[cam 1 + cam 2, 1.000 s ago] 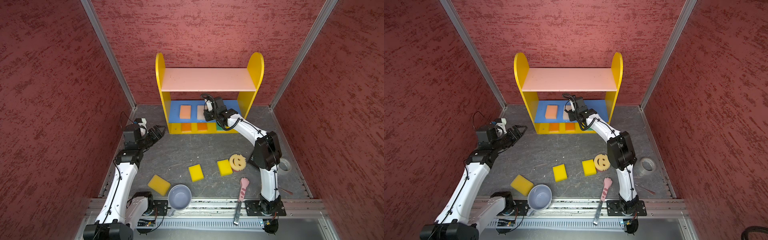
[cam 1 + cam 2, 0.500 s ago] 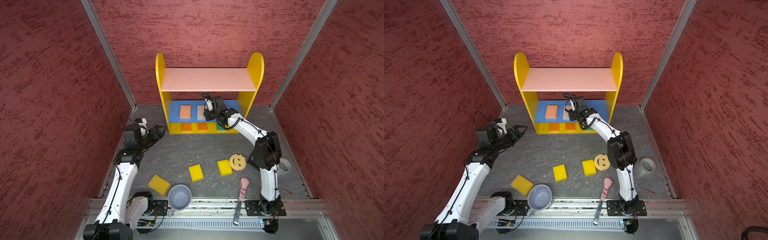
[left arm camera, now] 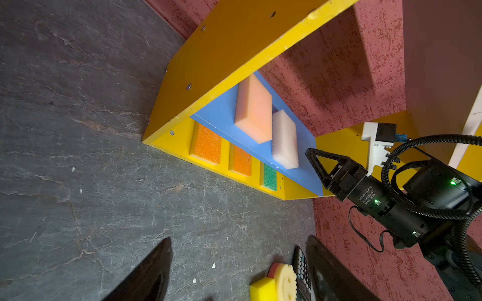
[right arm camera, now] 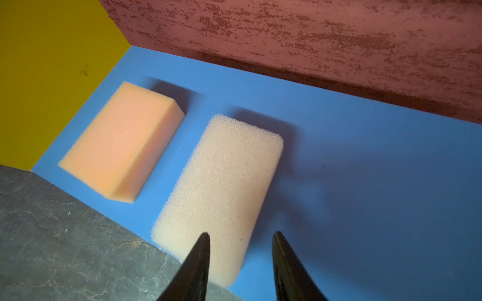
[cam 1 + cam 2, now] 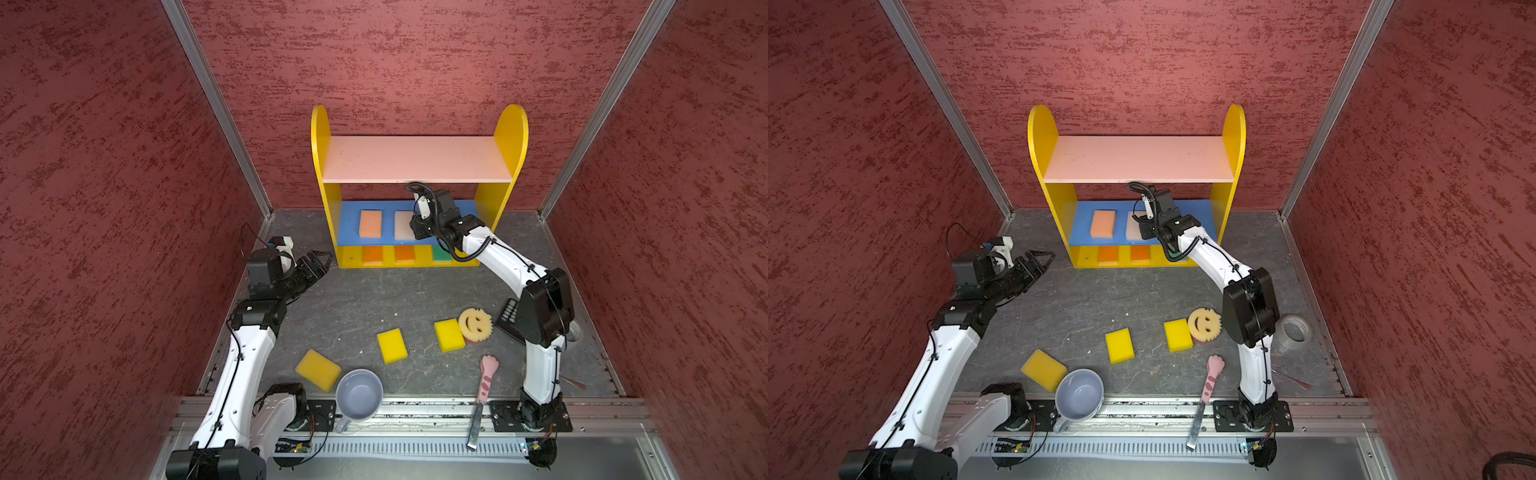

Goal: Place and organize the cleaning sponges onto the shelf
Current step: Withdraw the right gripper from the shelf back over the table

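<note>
While beside pale sponge [image 4: 219, 192], right claw [image 4: 241, 234] agape.

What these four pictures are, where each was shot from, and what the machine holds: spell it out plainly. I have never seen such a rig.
Two white robot arms stand at the near edge of a grey table, each ending in a two-fingered tool. Two pictures look down from overhead, almost alike; the other two come from cameras on the arms' wrists. The left tool hangs open and empty. The right tool is open at the blue board of the shelf, right by a pale sponge lying beside a peach sponge. Below sit two orange sponges and a green sponge. On the table lie three yellow sponges, a smiley sponge, a mug and a pink paw-handled utensil. Nothing is held.
</note>
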Robot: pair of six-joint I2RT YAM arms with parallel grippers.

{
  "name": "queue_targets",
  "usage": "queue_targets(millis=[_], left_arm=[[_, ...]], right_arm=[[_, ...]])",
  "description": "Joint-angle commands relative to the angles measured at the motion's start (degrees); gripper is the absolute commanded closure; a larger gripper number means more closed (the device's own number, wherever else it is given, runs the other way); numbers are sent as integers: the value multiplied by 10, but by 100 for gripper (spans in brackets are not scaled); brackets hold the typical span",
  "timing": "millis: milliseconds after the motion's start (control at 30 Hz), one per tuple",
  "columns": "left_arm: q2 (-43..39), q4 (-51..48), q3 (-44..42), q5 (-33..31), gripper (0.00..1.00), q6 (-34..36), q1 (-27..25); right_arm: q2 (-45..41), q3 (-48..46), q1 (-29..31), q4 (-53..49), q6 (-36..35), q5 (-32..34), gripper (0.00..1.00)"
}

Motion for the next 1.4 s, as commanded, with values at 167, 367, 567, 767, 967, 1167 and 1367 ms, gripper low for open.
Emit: queue_targets(millis=[167,367,567,767,967,1167,1367], left_arm=[[-27,-16,6,-12,20,17,-2],[-26,-18,4,-13,19,15,-1],[-23,-18,5,-13,19,12,-1],[-24,-22,6,-14,19,12,-1],[-21,-26,9,-15,19,14,-1],[-20,-27,8,-17,19,14,-1],[-17,-25,9,-18,19,15,-1]], right_arm=[[-60,-50,0,23,41,-23,83],[-107,-131,12,58,93,-61,100],[-112,-162,14,78,122,-102,100],[-85,-151,14,77,122,-110,100],[-65,-145,14,77,121,-109,100],[-43,-128,13,77,118,-99,100],[-31,-116,10,87,120,-96,100]])
